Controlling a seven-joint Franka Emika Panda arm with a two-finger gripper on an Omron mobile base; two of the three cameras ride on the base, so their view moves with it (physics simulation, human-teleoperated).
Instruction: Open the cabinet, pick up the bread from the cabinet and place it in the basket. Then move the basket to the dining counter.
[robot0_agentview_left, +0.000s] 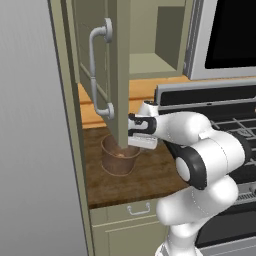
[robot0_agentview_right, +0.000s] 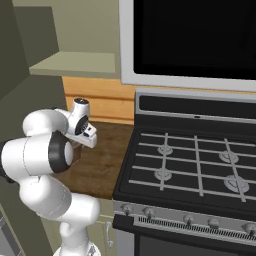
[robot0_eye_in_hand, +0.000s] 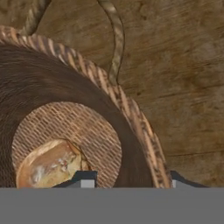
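From the left base camera, the cabinet (robot0_agentview_left: 102, 65) door stood swung open, its edge hiding part of the basket (robot0_agentview_left: 119, 159) on the dark wood counter (robot0_agentview_left: 150, 175). The end effector (robot0_agentview_left: 131, 125) sat just right of that door edge, above the basket; the door hid its tips. A stove (robot0_agentview_left: 220, 120) lay to the right. From the right base camera, the arm's white body blocked the basket, while the stove's burners (robot0_agentview_right: 200, 165) showed plainly. Through the hand camera, the bread (robot0_eye_in_hand: 50, 165) lay on the basket's woven floor, with one fingertip (robot0_eye_in_hand: 83, 178) inside the rim (robot0_eye_in_hand: 131, 113) and the other outside, straddling it; whether they pressed it I cannot tell.
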